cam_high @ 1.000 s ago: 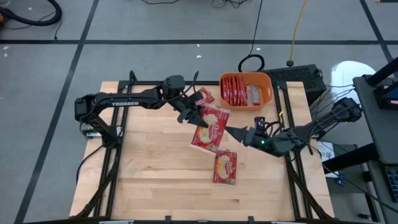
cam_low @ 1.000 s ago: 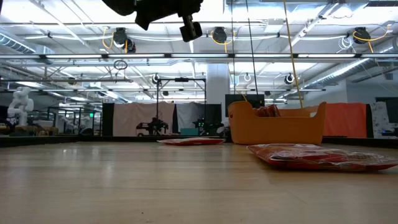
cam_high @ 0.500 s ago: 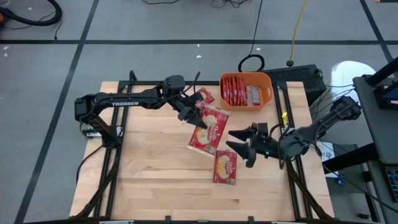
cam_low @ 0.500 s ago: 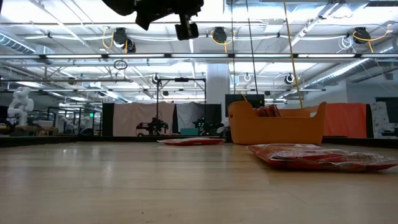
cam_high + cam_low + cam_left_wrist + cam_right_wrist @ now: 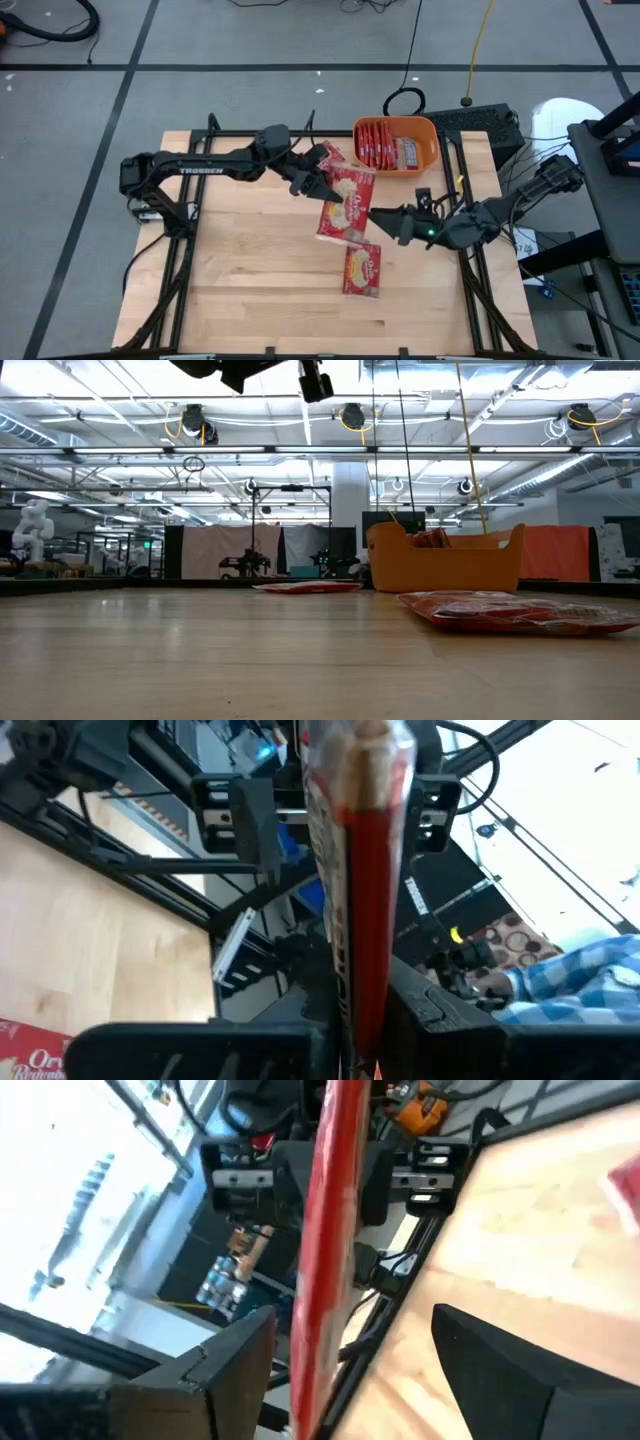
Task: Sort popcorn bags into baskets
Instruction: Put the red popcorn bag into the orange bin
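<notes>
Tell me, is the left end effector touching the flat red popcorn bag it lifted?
Touching. In the left wrist view, the left end effector is shut on the edge of the flat red popcorn bag, which stands between its dark fingers.

packets on table: 2 (image 5: 363, 269) | packet held up: 1 (image 5: 345, 203) | tubs: 1 (image 5: 429, 146) | arms: 2

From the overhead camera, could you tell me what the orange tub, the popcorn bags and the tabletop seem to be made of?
The orange tub looks like moulded plastic: plain solid walls, rounded corners, even colour. The popcorn bag pinched by the left gripper seems thin glossy film or coated paper; it shows mostly face-on as a flat printed sheet with a sheen. The tabletop appears to be pale wood, with plank seams and a matte finish.
</notes>
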Controlling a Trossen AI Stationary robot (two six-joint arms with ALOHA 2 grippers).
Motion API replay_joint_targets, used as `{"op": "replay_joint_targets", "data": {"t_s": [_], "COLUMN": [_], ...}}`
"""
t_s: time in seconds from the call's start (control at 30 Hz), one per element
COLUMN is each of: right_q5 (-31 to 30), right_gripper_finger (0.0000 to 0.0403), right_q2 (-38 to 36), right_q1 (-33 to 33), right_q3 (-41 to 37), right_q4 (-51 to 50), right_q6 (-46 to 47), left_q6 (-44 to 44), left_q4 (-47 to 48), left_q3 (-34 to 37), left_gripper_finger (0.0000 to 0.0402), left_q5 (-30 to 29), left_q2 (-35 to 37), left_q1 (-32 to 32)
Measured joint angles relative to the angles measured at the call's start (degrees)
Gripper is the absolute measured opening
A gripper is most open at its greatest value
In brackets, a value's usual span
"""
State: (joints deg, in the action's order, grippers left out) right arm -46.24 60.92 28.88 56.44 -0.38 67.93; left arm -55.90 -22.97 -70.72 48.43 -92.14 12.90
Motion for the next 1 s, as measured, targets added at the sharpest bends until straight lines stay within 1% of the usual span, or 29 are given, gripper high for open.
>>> {"op": "replay_joint_targets", "data": {"t_s": [0.13, 0.23, 0.4, 0.5, 0.7, 0.8, 0.87, 1.0], "right_q5": [0.0, 0.0, 0.2, 0.9, 4.1, 6.2, 7.6, 7.8], "right_gripper_finger": [0.0263, 0.0254, 0.0219, 0.0191, 0.0135, 0.0113, 0.0103, 0.0097], "right_q2": [-1.2, -1.7, -2.4, -2.3, -2.3, -2.4, -2.3, -2.3], "right_q1": [-0.3, -0.8, -1.8, -2.3, -3.9, -5.5, -6.5, -8.4], "right_q3": [-1.8, -4.3, -9.4, -11.8, -12.7, -12.7, -12.7, -12.7], "right_q4": [1.3, 5.7, 17.2, 22.4, 22.8, 22.9, 22.8, 22.4], "right_q6": [4.2, 5.5, 5.9, 5.9, 5.1, 4.6, 4.5, 3.3], "left_q6": [1.5, 2.4, 3.0, 3.3, 1.8, 1.7, 1.7, 1.7], "left_q4": [0.5, 0.5, 0.8, 0.8, 1.2, 2.7, 2.9, 3.2], "left_q3": [0.0, 0.0, 0.0, 0.0, 0.0, 0.0, 0.0, 0.0], "left_gripper_finger": [0.0040, 0.0040, 0.0040, 0.0040, 0.0040, 0.0040, 0.0040, 0.0040], "left_q5": [-2.9, -5.6, -10.8, -12.0, -12.0, -12.0, -12.0, -12.3], "left_q2": [0.0, -0.1, -0.4, -0.5, -0.6, -0.6, -0.6, -0.6], "left_q1": [-1.4, -2.1, -2.8, -2.9, -2.9, -3.0, -3.1, -3.6]}}
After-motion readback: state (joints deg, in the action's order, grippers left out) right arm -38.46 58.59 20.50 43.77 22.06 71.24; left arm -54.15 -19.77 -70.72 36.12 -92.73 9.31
